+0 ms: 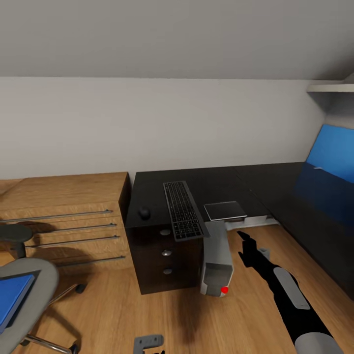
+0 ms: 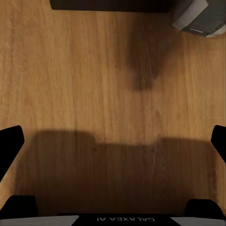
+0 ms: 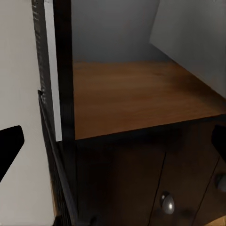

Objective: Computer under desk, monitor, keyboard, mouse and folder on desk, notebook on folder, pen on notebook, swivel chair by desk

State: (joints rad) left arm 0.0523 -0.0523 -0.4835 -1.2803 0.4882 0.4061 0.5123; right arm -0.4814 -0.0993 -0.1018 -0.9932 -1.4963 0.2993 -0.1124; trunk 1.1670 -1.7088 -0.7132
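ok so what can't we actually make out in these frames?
- Folder: head view, cut off by the left edge, so its full lie on the swivel chair is unknown.
- Blue panel over the desk: head view, cut off by the right edge; cannot tell what it is.
- Computer: head view, its rear is hidden under the desk.
- Mouse: head view, small and black on black; details unreadable.

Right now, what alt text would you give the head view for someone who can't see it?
A black desk holds a keyboard, mouse and notebook; a silver computer stands beneath. The right claw reaches toward it.
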